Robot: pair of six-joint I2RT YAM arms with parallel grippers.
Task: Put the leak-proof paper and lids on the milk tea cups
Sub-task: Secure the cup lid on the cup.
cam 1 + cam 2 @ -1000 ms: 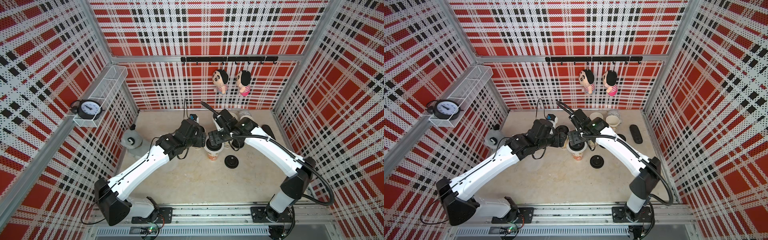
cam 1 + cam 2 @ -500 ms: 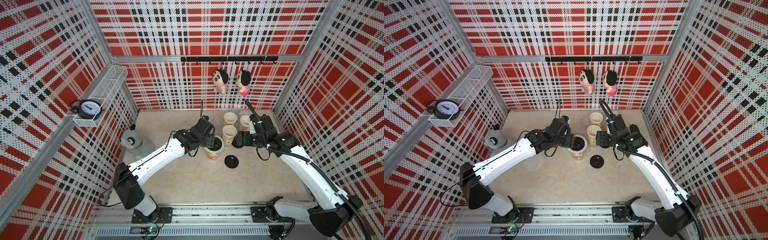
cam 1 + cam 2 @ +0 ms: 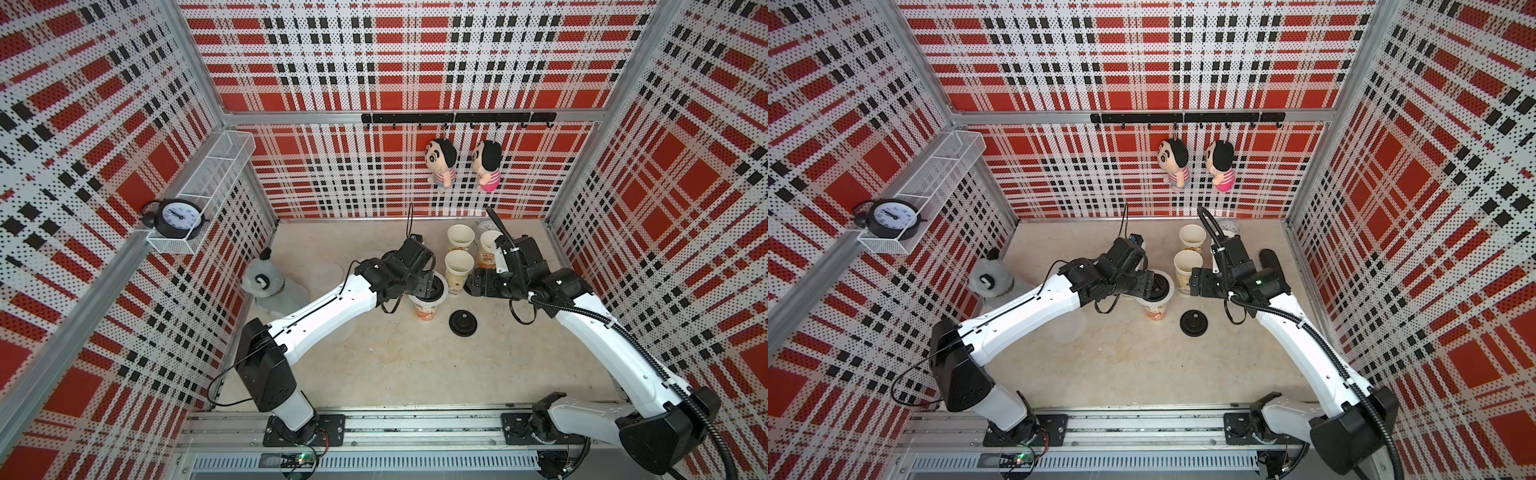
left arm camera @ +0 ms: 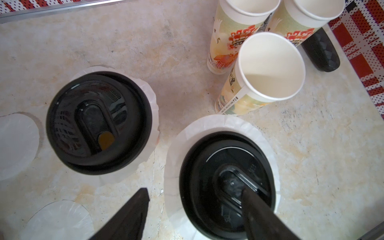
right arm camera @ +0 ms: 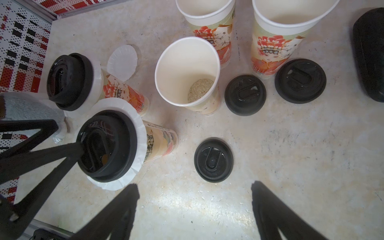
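Right hand withdrawn from lidded cup; left hand stays.

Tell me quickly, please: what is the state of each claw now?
Left claw: open, holding nothing, above a black lid.
Right claw: open, holding nothing.

In both top views the left arm is covering nearly all of the lidded cup standing between the plush toy and the open middle cup, while the right arm is largely hiding two loose lids just beside that open cup. In the left wrist view the picture's edge is cutting off both rear cups behind it and two loose paper sheets.
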